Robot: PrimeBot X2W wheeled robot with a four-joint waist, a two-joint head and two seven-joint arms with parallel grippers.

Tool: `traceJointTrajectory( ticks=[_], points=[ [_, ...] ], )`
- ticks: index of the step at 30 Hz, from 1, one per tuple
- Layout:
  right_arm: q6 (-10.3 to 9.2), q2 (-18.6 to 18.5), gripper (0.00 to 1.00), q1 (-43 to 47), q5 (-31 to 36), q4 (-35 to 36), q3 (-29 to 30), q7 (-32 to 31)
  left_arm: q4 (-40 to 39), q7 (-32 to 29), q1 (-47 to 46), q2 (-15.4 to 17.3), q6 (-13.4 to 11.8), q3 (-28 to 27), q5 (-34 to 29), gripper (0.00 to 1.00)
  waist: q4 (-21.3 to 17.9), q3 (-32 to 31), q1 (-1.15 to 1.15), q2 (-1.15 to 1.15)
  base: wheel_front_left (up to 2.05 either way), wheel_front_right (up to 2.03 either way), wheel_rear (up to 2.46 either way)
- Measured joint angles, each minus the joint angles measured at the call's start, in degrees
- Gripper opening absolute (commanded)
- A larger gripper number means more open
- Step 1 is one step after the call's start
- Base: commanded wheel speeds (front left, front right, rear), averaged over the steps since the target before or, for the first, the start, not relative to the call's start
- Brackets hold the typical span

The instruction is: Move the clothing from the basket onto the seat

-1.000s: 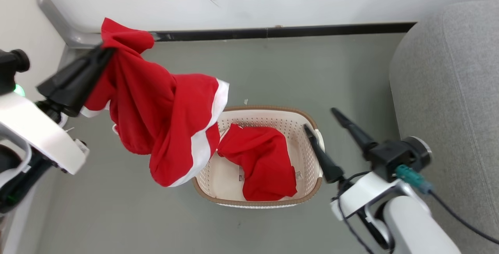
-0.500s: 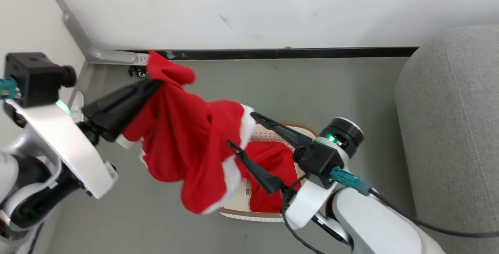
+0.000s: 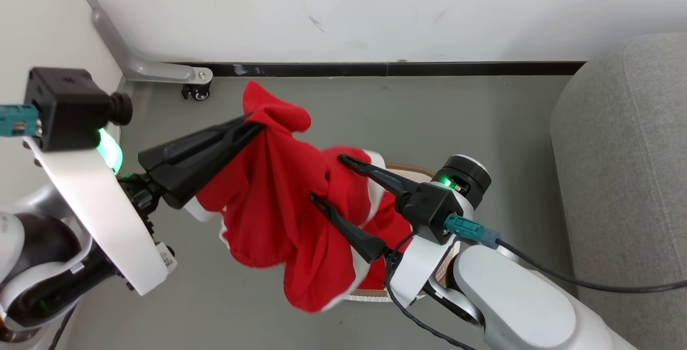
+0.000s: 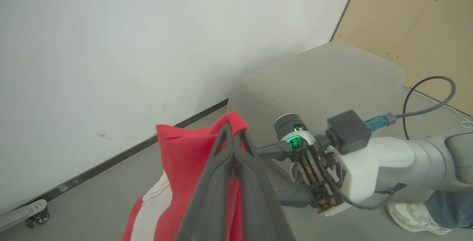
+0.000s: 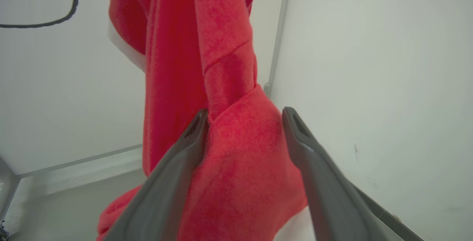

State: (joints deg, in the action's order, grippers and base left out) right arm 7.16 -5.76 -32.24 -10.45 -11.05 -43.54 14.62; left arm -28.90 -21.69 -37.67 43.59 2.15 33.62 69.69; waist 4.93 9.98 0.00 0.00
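Up off the floor (image 3: pixel 343 108): red garment (image 3: pixel 279 199), hanging from left gripper (image 3: pixel 256 124), jaws clamped together on its top fold. Right gripper (image 3: pixel 326 177) pushed in at mid-drape, jaws apart around the cloth. Basket (image 3: pixel 416 169) underneath, mostly hidden. Grey sofa (image 3: pixel 622 167) well apart, at right.

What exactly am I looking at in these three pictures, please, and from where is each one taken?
This is a two-armed robot. One camera on its head looks down; one on each wrist looks along that gripper's fingers. The left gripper is shut on a hanging red garment. The right gripper is open, its fingers either side of a fold of the cloth, as the right wrist view shows. Behind the cloth stands a laundry basket on the grey floor; the grey sofa waits at the right.
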Motion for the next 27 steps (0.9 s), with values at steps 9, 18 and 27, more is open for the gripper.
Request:
traceJointTrajectory(
  ticks=[9, 18, 27],
  points=[
    [0.00, 0.08, 1.00, -1.56, -3.66, -2.54, -1.58, -0.01, -2.47, -1.72, -2.85, -0.90, -0.51, -0.71, 2.61, 0.00, -0.18, 0.67, 0.00, 0.00, 0.00, 0.00, 0.00],
    [0.00, 0.14, 0.00, -2.39, -5.61, -3.66, -1.63, -0.01, -3.24, -2.67, -2.96, -1.46, -1.81, -0.57, 2.99, 0.00, -0.74, 0.67, 0.00, 0.00, 0.00, 0.00, 0.00],
    [0.00, 0.16, 0.00, -2.25, -12.06, -4.70, -1.03, -0.01, 1.49, -2.37, -0.56, 1.92, -2.59, -0.59, 1.18, 1.00, -1.19, 0.20, 0.00, 0.00, 0.00, 0.00, 0.00]
  ],
)
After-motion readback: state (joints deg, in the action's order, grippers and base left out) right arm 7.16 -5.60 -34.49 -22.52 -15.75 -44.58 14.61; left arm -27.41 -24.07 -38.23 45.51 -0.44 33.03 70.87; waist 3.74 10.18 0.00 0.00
